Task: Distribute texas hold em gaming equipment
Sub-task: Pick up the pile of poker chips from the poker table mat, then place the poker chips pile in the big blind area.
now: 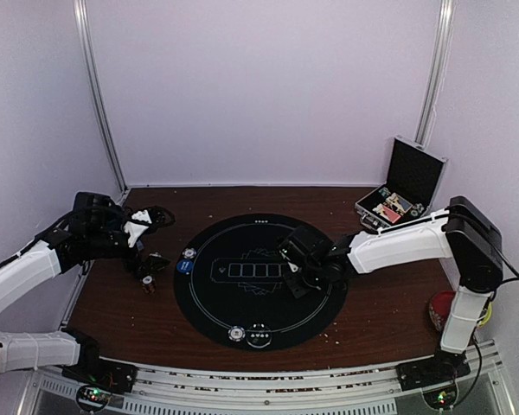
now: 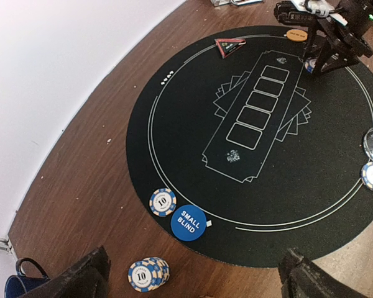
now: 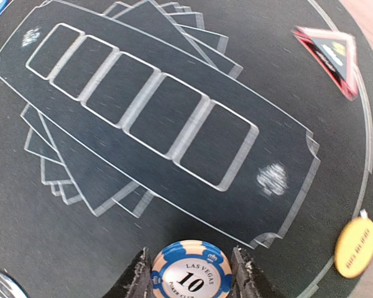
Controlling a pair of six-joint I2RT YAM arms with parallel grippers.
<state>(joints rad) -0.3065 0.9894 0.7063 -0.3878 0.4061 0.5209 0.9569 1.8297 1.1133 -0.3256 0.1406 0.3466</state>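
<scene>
A blue-and-cream poker chip marked 10 (image 3: 189,276) sits between the fingers of my right gripper (image 3: 189,273), which is shut on its edges, low over the right part of the round black mat (image 1: 216,303). The red triangle marker (image 3: 328,53) and the orange disc (image 3: 355,246) lie near it by the mat's rim. My left gripper (image 2: 193,273) hangs open above the mat's left edge. Below it are a single chip (image 2: 163,202), the blue SMALL BLIND disc (image 2: 188,221) and a short chip stack (image 2: 148,273) on the wood. No cards lie on the mat.
The open silver-edged black case (image 1: 402,186) stands at the back right of the table. A red bowl (image 1: 441,309) sits by the right arm's base. More chips (image 1: 236,333) lie at the mat's near edge. White walls close in the back and the sides.
</scene>
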